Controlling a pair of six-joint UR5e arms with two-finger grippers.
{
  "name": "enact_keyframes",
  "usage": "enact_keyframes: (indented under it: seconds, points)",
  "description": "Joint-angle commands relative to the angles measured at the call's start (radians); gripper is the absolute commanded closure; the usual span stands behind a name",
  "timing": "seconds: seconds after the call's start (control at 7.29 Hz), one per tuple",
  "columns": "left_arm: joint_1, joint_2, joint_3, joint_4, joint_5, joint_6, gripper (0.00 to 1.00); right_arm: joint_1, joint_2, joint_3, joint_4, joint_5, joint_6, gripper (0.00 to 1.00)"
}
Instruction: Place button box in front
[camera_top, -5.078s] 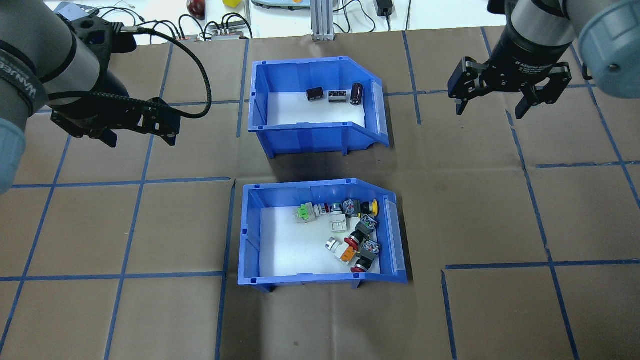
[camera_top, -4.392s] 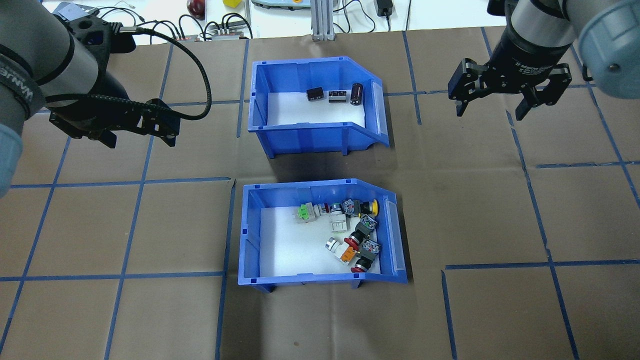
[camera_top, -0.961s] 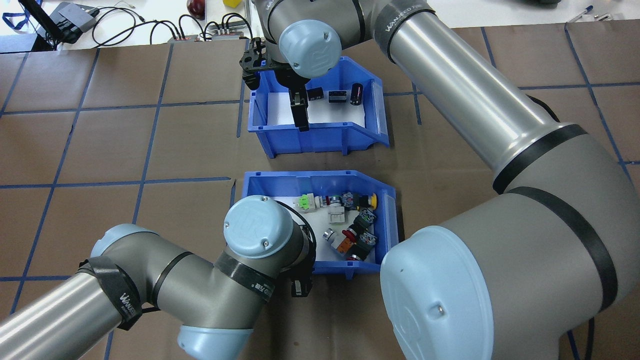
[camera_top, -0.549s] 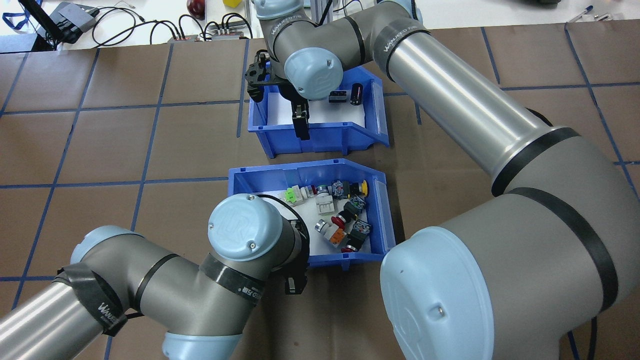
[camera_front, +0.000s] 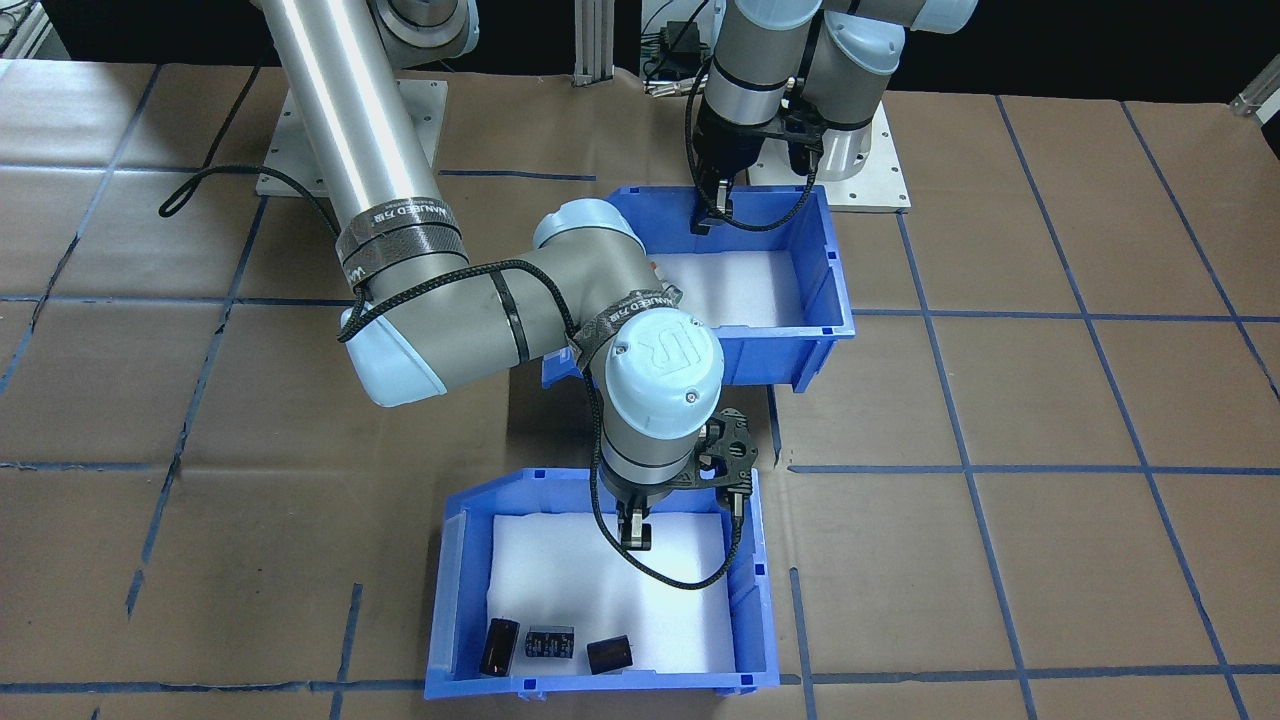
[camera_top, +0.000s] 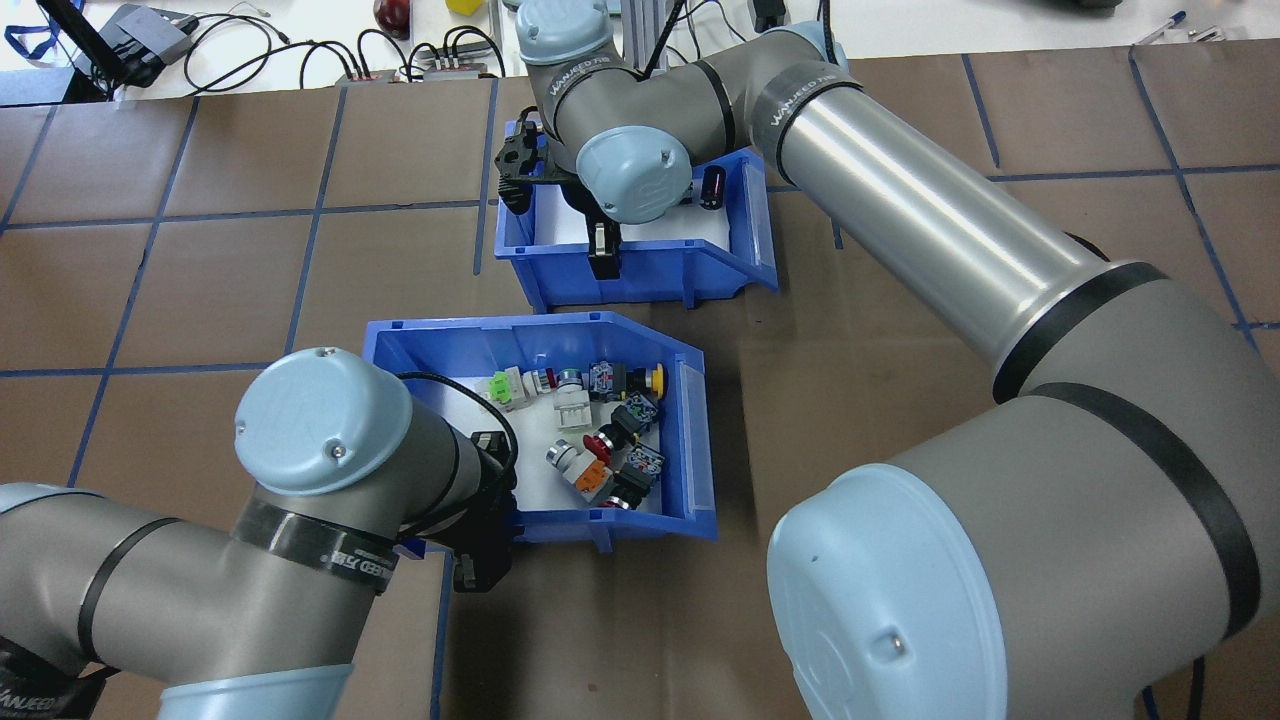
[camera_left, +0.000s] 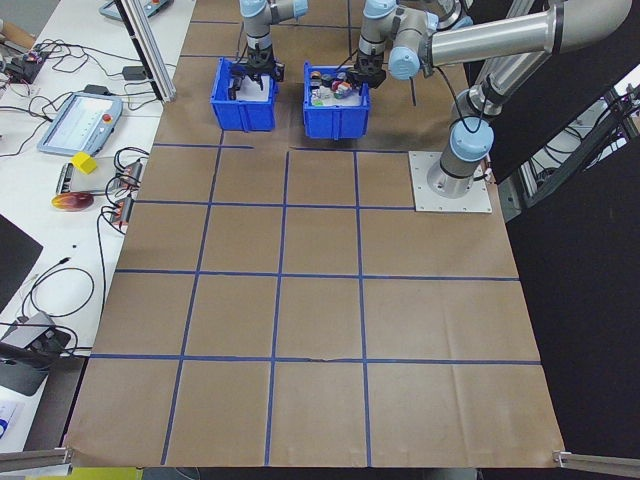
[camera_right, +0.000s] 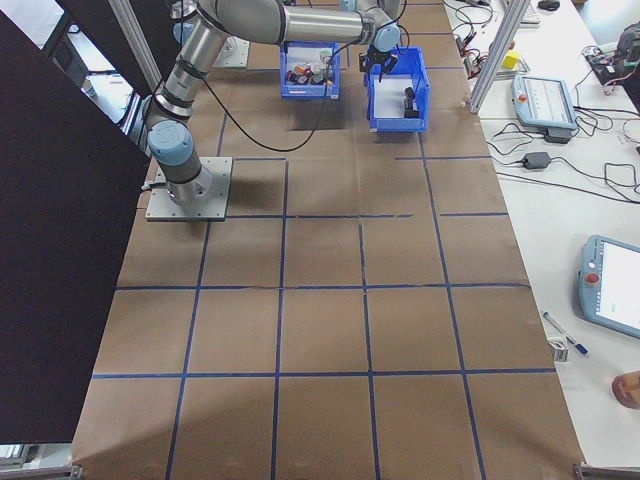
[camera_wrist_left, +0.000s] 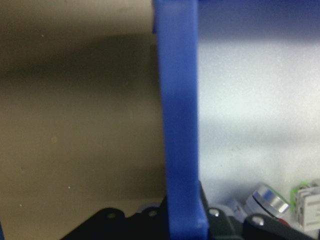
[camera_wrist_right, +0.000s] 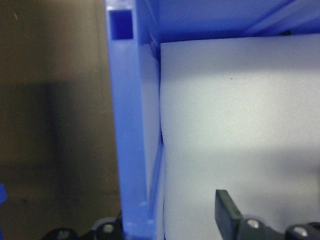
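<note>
The left gripper is clamping the button box wall; the right gripper is closing on the other bin. Swapping comes next, probably.

Blue button box with white floor; brown blue-gridded table.
</note>
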Motion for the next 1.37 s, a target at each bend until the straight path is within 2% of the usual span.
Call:
enact_keyframes:
  seconds: [0.0,0.14,0.27,0.55,0.69,0.96,1.24]
  points:
    - [0.102,0.062,0.0,-0.092,0.001,0.135,1.0,-0.037,-0.014,-0.054,-0.011,-0.03,-0.016,0.97]
    - [0.142,0.076,0.0,-0.102,0.002,0.175,1.0,-0.084,-0.014,-0.091,0.005,-0.059,-0.022,0.97]
    - [0.171,0.073,0.002,-0.108,-0.001,0.201,1.0,-0.136,-0.034,-0.088,0.011,-0.061,-0.045,0.97]
    - [0.185,0.032,0.014,-0.08,-0.004,0.233,1.0,-0.274,-0.088,-0.085,0.092,-0.084,-0.206,0.97]
    - [0.185,0.0,0.026,-0.017,-0.004,0.233,1.0,-0.34,-0.12,-0.077,0.129,-0.089,-0.296,0.97]
    - [0.185,-0.118,0.134,-0.004,-0.009,0.226,1.0,-0.452,-0.172,-0.047,0.168,-0.116,-0.454,0.97]
    - [0.183,-0.271,0.269,0.004,-0.016,0.223,1.0,-0.526,-0.243,0.033,0.182,-0.115,-0.565,0.97]
